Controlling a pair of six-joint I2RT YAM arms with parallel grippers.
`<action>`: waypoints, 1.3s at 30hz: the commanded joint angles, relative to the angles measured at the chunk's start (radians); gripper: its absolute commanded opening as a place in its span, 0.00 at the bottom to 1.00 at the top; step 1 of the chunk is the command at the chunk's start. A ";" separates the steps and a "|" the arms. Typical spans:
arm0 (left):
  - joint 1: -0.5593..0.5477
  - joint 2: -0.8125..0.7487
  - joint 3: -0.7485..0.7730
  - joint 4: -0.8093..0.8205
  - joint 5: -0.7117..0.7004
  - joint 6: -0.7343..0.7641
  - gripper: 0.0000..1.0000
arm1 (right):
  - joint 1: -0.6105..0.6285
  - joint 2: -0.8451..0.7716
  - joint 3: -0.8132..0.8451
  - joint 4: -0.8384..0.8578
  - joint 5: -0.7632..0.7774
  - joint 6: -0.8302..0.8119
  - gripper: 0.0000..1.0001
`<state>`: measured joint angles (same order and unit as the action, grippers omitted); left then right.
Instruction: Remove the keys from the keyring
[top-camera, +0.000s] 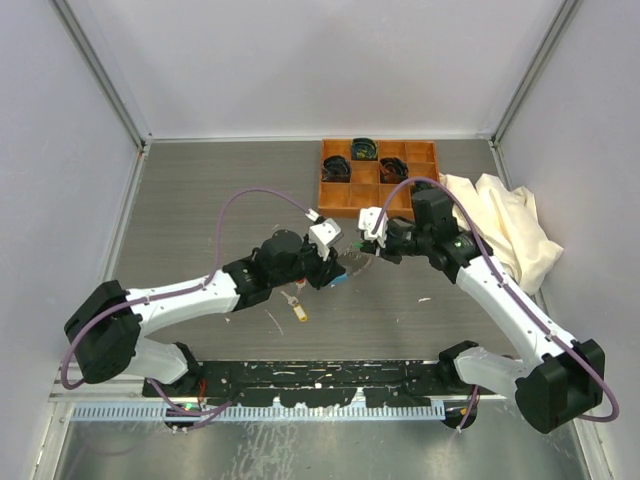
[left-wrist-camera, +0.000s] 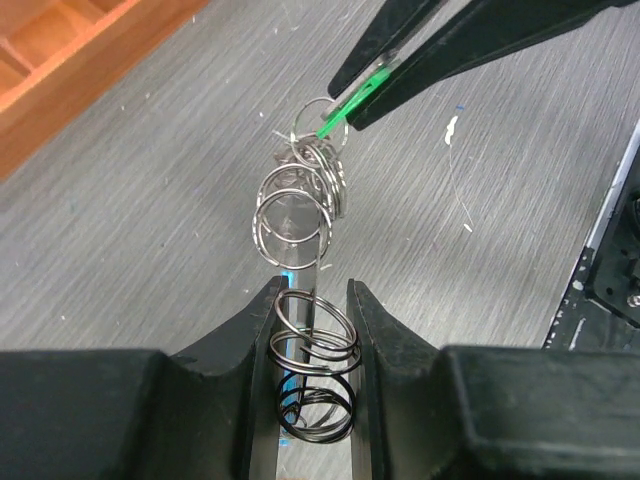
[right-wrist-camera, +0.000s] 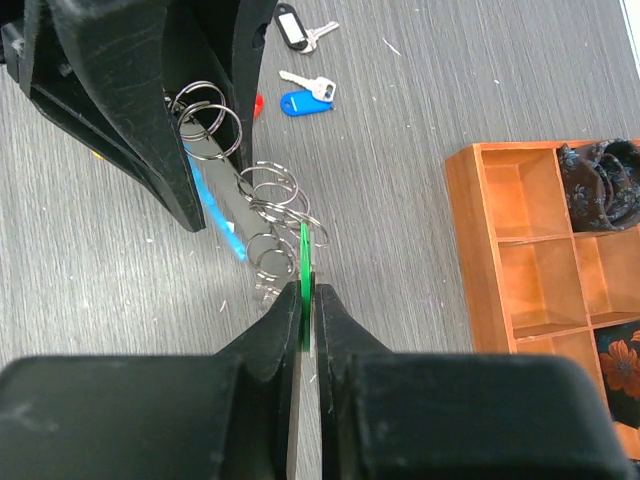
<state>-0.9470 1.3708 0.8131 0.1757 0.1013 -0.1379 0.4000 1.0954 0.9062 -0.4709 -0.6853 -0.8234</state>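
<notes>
The keyring (left-wrist-camera: 300, 215) is a coil of silvery rings with a light-blue plastic segment (right-wrist-camera: 215, 205), held above the table between both grippers. My left gripper (left-wrist-camera: 313, 295) is shut on one end of the coil. My right gripper (right-wrist-camera: 308, 295) is shut on the green tag (right-wrist-camera: 304, 255) of a key that hangs at the coil's other end. In the top view the left gripper (top-camera: 325, 270) and the right gripper (top-camera: 372, 243) meet mid-table. Loose keys lie on the table: a black-tagged one (right-wrist-camera: 290, 25), a blue-tagged one (right-wrist-camera: 305, 103), a yellow-tagged one (top-camera: 300, 313), and a red tag (right-wrist-camera: 258, 104) shows partly.
An orange compartment tray (top-camera: 335, 195) with dark items stands at the back, right of centre. A crumpled cream cloth (top-camera: 505, 225) lies at its right. The tray's edge is near the right gripper in the right wrist view (right-wrist-camera: 470, 250).
</notes>
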 joint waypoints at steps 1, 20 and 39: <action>-0.001 -0.015 -0.047 0.278 0.017 0.101 0.19 | 0.005 -0.007 0.066 -0.074 0.002 -0.079 0.01; 0.012 -0.272 -0.349 0.572 0.200 0.189 0.67 | -0.019 0.064 0.139 -0.328 -0.126 -0.267 0.01; 0.039 -0.005 -0.263 0.746 0.363 0.470 0.39 | -0.025 0.071 0.144 -0.406 -0.161 -0.358 0.01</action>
<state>-0.9249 1.3533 0.5087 0.7860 0.4320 0.3321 0.3775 1.1786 1.0065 -0.8688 -0.8066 -1.1515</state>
